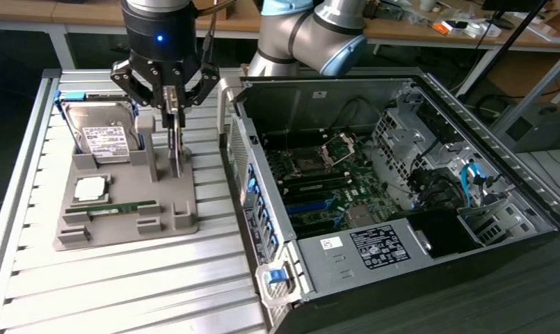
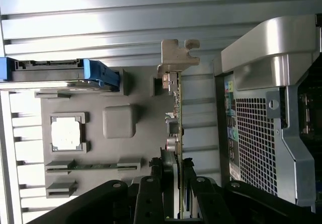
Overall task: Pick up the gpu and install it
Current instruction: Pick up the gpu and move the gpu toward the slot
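End effector [image 1: 172,101] is positioned over the grey parts holder [image 1: 122,226] on the slatted counter [image 1: 122,299], its fingers [image 2: 168,171] pinching the top edge of the gpu [image 1: 176,149]. The gpu is held upright on edge above the holder, beside the hard drive [image 1: 108,136], with the open computer case [image 1: 401,174] nearby. The card has left its slot.
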`<state>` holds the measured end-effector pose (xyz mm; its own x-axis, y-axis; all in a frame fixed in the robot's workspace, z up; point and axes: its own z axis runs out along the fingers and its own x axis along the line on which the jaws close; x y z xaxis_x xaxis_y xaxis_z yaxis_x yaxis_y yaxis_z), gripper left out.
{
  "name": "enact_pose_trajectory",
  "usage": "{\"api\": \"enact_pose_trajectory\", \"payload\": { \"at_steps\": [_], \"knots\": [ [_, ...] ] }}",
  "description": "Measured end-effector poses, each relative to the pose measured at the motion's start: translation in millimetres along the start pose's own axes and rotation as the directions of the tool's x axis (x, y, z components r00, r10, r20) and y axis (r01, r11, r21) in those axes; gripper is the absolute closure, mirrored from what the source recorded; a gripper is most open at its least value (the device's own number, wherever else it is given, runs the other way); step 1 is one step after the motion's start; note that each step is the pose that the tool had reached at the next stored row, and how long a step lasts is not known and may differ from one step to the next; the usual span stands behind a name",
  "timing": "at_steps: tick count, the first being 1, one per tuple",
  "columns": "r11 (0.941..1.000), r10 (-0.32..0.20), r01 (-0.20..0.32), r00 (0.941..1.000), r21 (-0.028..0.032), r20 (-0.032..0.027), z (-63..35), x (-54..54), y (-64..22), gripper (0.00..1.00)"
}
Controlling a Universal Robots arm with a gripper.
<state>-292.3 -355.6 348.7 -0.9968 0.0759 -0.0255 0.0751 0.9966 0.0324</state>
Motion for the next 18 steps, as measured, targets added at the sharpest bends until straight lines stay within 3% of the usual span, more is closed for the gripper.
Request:
{"api": "enact_pose_trajectory", "payload": {
  "at_steps": [18],
  "knots": [
    [1.0,0.0,0.0,1.0,0.0001,0.0,-22.5,-0.5,0.7,0.73]
  ]
}}
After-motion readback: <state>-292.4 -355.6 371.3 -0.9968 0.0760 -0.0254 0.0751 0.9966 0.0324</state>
